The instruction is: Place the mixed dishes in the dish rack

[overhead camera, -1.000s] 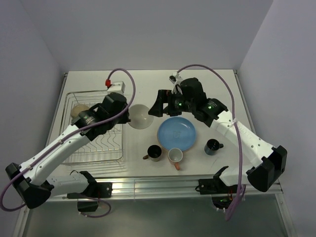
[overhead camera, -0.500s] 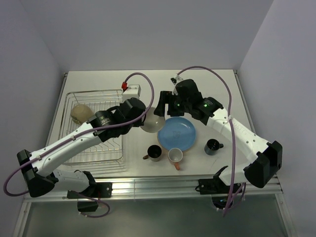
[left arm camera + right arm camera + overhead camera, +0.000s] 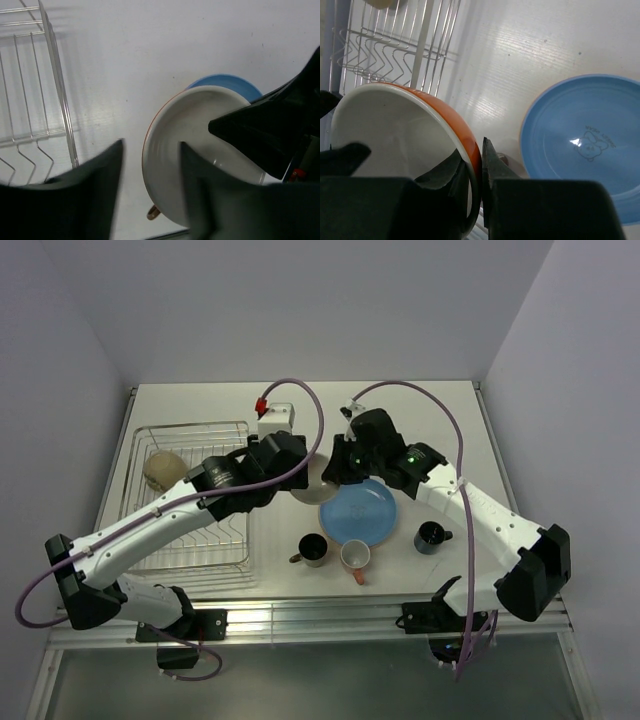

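From above, the left gripper and the right gripper meet over the middle of the white counter, and the orange-sided bowl shows only as a pale sliver between them. The blue plate lies flat just to the right of the bowl. Nearer the arm bases stand the dark brown mug and the pinkish-orange mug, close together, with the dark blue mug further right. The dish rack sits on the left of the counter and holds a cream bowl in its far left part. In the left wrist view, the left gripper is released. Its two dark fingers stand apart, with the left edge of the bowl's rim in the gap and neither finger visibly pressing on it. The bowl's cream inside faces the camera, the right gripper's black body covers the bowl's right side, and the plate peeks out behind it. The rack's wires run down the left edge. In the right wrist view, the right gripper is clenched on the bowl's rim, with one finger inside against the cream and the other against the orange outside. The bowl is tilted, with the plate to its right and the rack beyond it at upper left.
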